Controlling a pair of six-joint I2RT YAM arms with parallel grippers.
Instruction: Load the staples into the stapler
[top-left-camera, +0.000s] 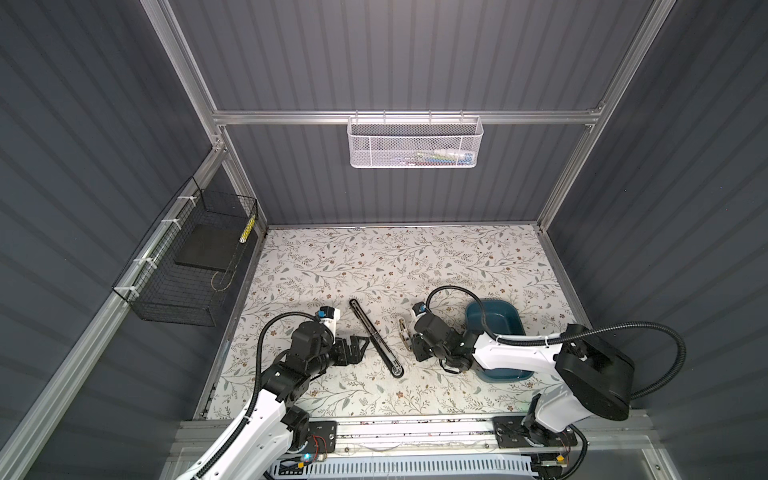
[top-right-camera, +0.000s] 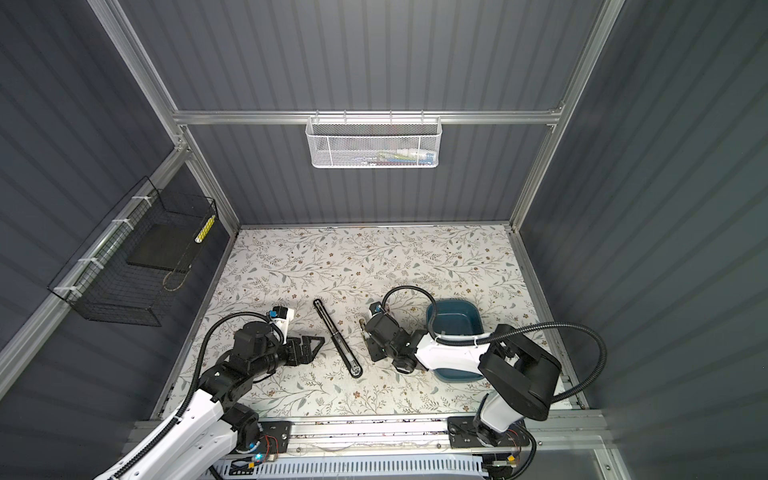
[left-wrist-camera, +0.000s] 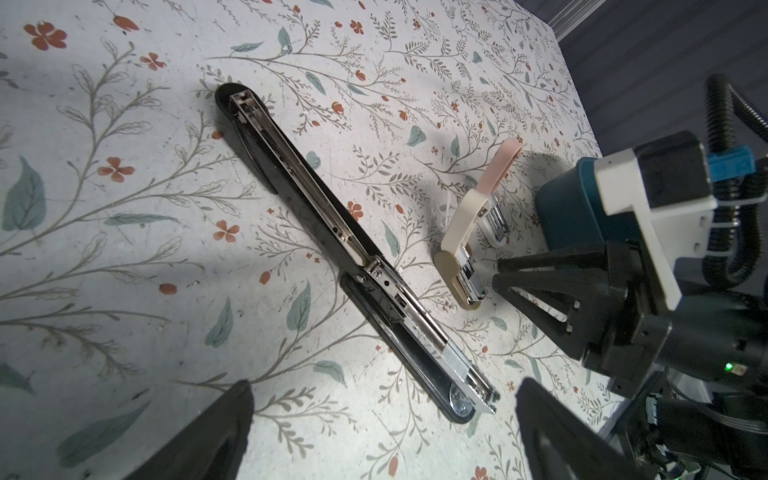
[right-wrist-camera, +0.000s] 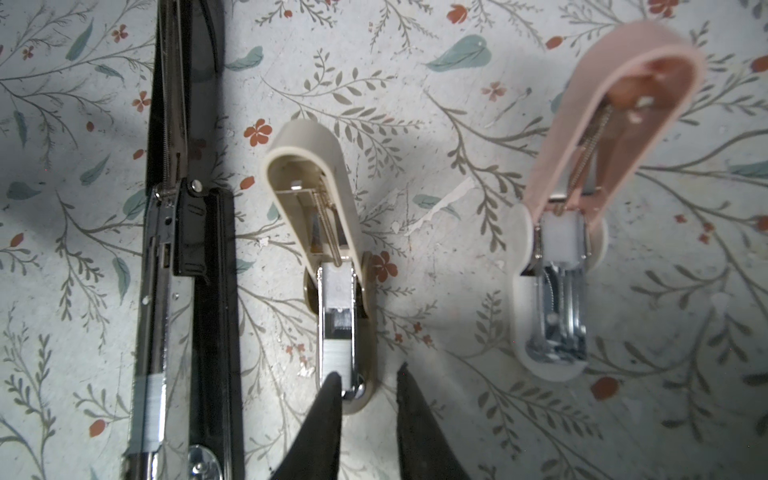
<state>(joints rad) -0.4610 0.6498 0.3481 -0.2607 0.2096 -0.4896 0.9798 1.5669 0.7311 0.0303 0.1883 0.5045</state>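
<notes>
A: Enclosure and surface?
B: Noted dark ribbed walls (top-left-camera: 395, 62) on an aluminium frame, with a floral-print table (top-left-camera: 374, 257) as the work surface. Logged a white mesh basket (top-left-camera: 415, 143) on the back rail, a black wire basket (top-left-camera: 174, 309) on the side wall, and a blue tub (top-left-camera: 498, 316) on the table under the right arm. Spotted small coloured items inside the mesh basket, too small to name.
A: Staplers?
B: Counted three, all lying with lids swung open. Found the long black stapler (top-left-camera: 376, 336) opened flat at mid-table, between the two arms. Found the beige stapler (right-wrist-camera: 332, 266) just beside it toward the right arm, and the pink stapler (right-wrist-camera: 582, 224) just beyond that, apart from both.
A: Location of the staples?
B: Saw one silvery strip of staples (right-wrist-camera: 337, 347) seated in the beige stapler's channel, near its front end. Saw a second strip (right-wrist-camera: 148, 411) in the black stapler's rail, also toward the front. Cannot tell about the pink one's channel.
A: Left gripper?
B: Recorded the left gripper (left-wrist-camera: 384, 386) spread wide, empty, beside the black stapler, not touching it.
A: Right gripper?
B: Recorded the right gripper (right-wrist-camera: 368, 380) at the beige stapler's front end, jaws a narrow gap apart, nothing seen pinched between them. Noted one fingertip (right-wrist-camera: 330, 399) overlapping the tip of the channel; cannot tell whether touching.
</notes>
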